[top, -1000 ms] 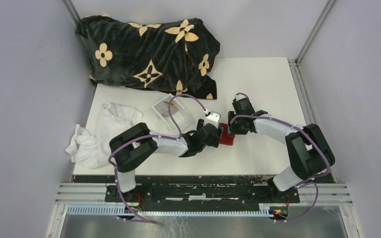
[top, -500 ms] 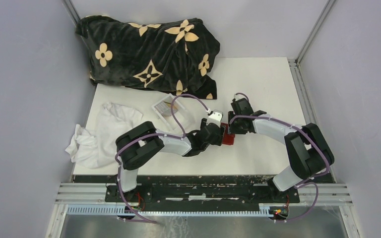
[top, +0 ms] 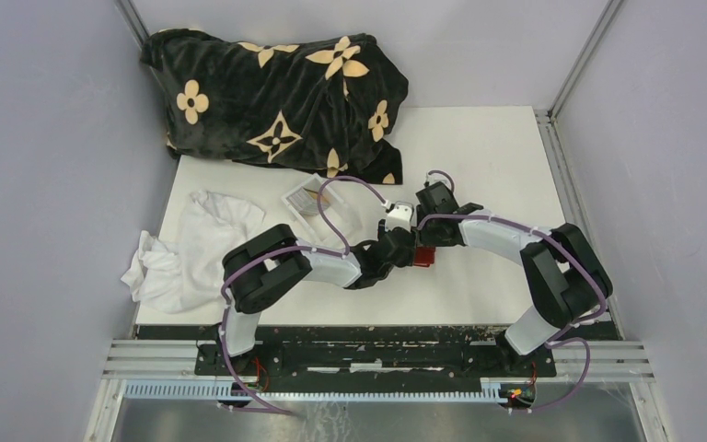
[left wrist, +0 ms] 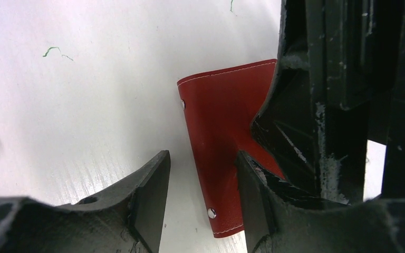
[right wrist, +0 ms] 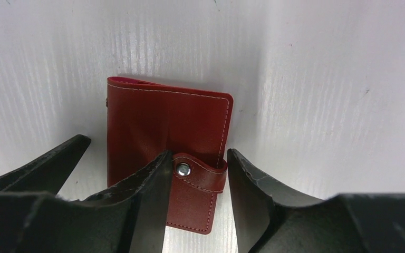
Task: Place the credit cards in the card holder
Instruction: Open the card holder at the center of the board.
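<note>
The card holder [top: 423, 257] lies flat on the white counter [top: 497, 166], folded shut, with its snap tab [right wrist: 200, 176] fastened over the stud [right wrist: 183, 169]. The right jaws stand part open astride that tab; I cannot tell whether they touch it. The left jaws, also part open, straddle the holder's opposite edge, half over the red cover and half over bare counter.

My worry is this: if the right jaws pull the tab before the left jaws pin the holder, the light wallet may slide or lift instead of unsnapping. Both wrists crowd in over the holder, so one misjudged move could knock them together.

I see no credit cards beside the holder. A clear box [top: 306, 198] lies beyond it to the left.
</note>
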